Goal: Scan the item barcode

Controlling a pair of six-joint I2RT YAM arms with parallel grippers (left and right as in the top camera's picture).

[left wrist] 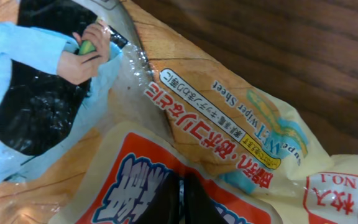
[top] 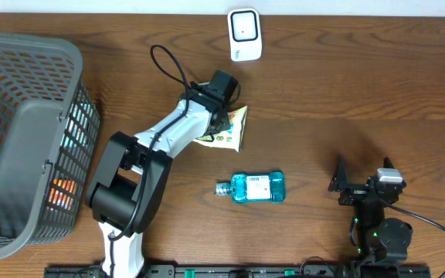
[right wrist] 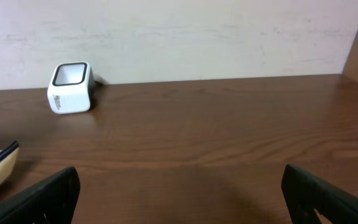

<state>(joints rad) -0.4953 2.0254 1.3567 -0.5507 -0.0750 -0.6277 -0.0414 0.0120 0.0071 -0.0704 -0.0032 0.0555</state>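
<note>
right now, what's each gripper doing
Left gripper: closed on the packet.
Right gripper: open, holding nothing.

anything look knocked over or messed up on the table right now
The blue mouthwash bottle lies on its side mid-table, cap toward the basket; no spill shows. The wipes pack pinched in the left hand is wrinkled. Nothing else stands out.

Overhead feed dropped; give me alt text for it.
The left pincer is shut on a yellow packet mid-table, short of the white scanner at the far edge. A blue bottle lies on its side nearer the bases; a grey basket stands at left, the right pincer sits open at right.
</note>
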